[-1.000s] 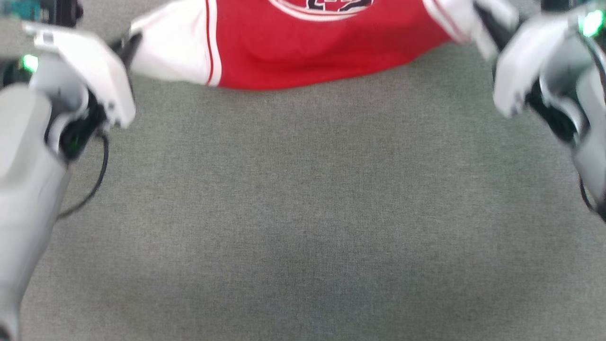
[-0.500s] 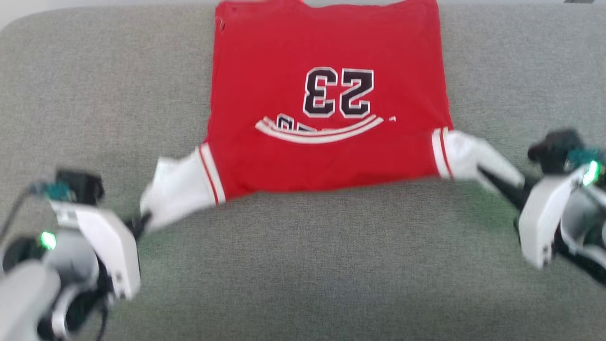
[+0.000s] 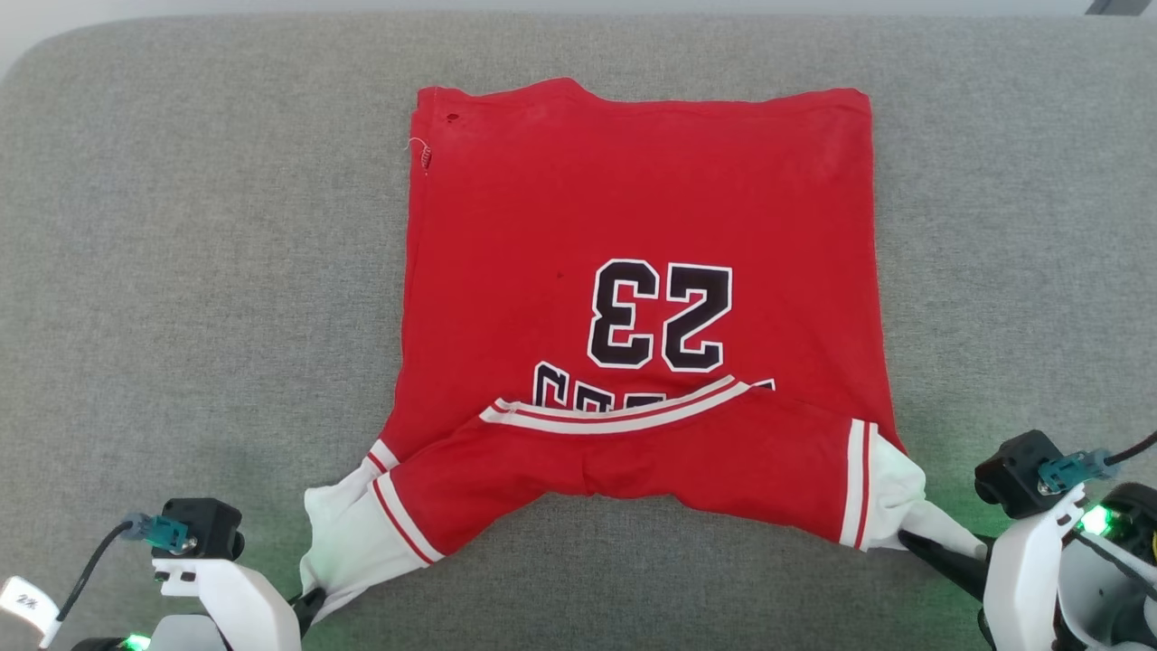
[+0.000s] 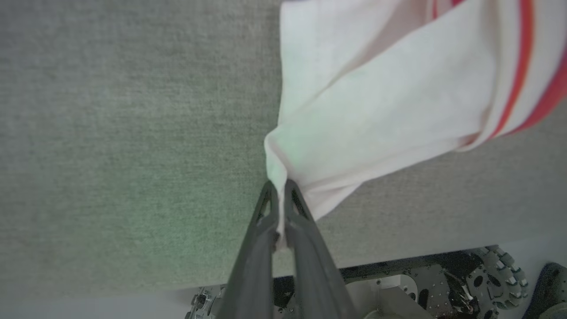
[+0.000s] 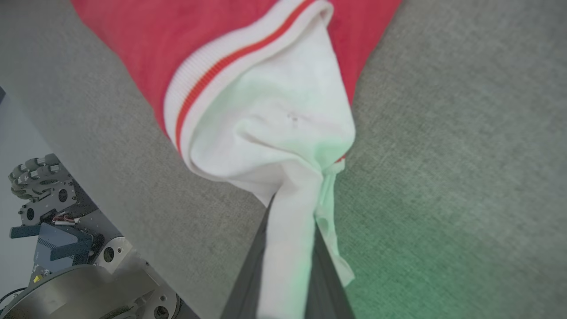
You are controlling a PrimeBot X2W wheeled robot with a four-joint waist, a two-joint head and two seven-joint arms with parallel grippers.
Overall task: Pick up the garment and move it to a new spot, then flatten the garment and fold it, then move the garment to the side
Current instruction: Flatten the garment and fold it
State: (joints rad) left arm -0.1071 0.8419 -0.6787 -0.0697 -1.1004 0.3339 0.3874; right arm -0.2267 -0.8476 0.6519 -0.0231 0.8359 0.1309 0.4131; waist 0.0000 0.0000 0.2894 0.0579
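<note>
garment (image 3: 633,208) lies across the middle of the grey bench (image 3: 181,226) in our head view, its red body flat, the black 23 upside down to us and the near edge folded over. low in the frame we hold both ends: our left fingers (image 4: 261,239) pinch the lower-left white sleeve (image 3: 343,542), our right fingers (image 5: 248,283) are clamped on the lower-right white sleeve (image 3: 890,497).

Grey fabric surface (image 3: 181,271), rounded corner; pale floor (image 3: 18,27) beyond.
</note>
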